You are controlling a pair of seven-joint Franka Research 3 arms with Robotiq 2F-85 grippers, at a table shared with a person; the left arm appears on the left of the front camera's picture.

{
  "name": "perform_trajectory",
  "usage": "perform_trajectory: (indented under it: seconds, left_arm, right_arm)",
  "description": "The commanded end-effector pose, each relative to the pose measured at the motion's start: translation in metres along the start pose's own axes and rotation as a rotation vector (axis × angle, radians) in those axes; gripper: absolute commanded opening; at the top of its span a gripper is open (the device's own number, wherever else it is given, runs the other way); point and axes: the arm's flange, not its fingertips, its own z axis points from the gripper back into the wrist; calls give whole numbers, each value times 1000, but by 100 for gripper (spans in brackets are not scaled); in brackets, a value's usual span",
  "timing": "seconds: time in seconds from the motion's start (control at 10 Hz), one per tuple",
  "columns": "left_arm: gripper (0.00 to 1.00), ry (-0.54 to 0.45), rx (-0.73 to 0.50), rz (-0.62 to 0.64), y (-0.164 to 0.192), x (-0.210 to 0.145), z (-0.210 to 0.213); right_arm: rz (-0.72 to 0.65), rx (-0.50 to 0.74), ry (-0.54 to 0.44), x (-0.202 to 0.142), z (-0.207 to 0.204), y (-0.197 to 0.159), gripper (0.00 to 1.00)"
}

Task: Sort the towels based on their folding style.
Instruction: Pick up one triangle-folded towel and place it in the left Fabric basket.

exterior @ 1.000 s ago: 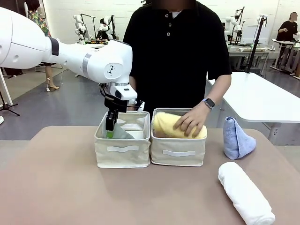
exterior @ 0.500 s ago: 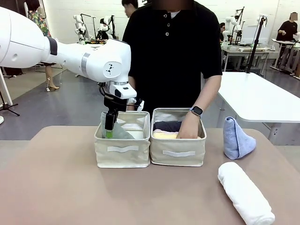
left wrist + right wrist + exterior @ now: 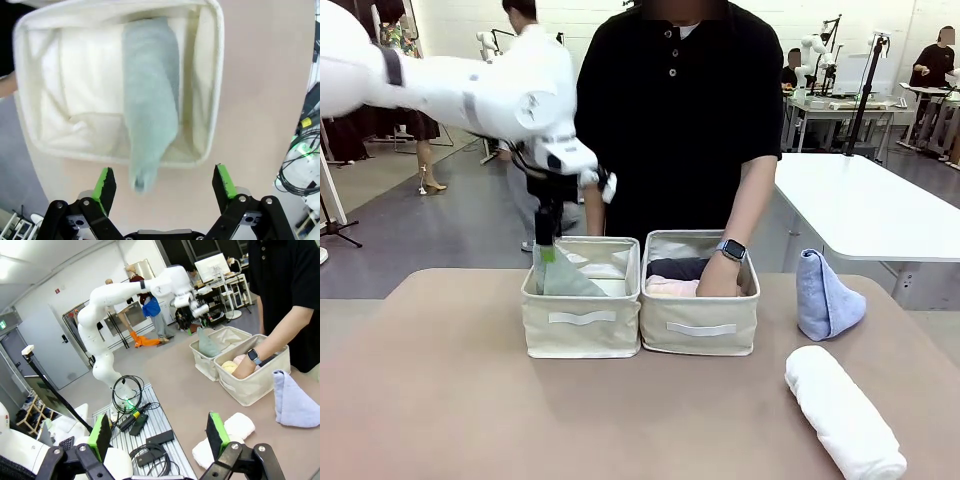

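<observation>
A pale teal cone-folded towel (image 3: 563, 277) leans in the left beige basket (image 3: 582, 325). My left gripper (image 3: 547, 247) hangs open just above its tip. In the left wrist view the open fingers (image 3: 106, 179) stand on either side of the teal towel (image 3: 150, 95), not touching it. In the right basket (image 3: 700, 325) lie dark grey (image 3: 676, 268) and pale pink (image 3: 669, 287) rolls, with the person's hand (image 3: 718, 283) pressed in beside them. A light blue cone towel (image 3: 825, 295) and a white roll (image 3: 843, 412) rest on the table at the right. My right gripper (image 3: 159, 432) is open, held high above the table.
The person stands at the table's far edge behind the baskets. The brown tabletop (image 3: 440, 400) is bare in front of the baskets and to the left. Cables and a metal rack (image 3: 145, 440) lie beside the table in the right wrist view.
My left gripper has opened, let go of the teal towel and risen above the left basket. The person has pushed the yellow roll down into the right basket.
</observation>
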Motion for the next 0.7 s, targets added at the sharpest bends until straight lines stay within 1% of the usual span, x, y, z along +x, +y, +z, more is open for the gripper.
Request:
perform_trajectory:
  seconds: [0.0,0.1,0.3,0.4,0.6]
  left_arm:
    - [100,-169,79,42,-35,-71,48]
    - [100,-220,110,92,-49,-105,63]
    - [100,-274,107,179,-62,-145,61]
    - [100,-294,106,192,-67,-157,57]
    - [100,-278,92,184,-63,-158,49]
  right_arm:
    - [-6,5,3,1,-1,-1,100]
    - [-6,5,3,1,-1,-1,100]
    - [-6,5,3,1,-1,-1,100]
    - [-6,5,3,1,-1,-1,100]
    - [-6,5,3,1,-1,-1,100]
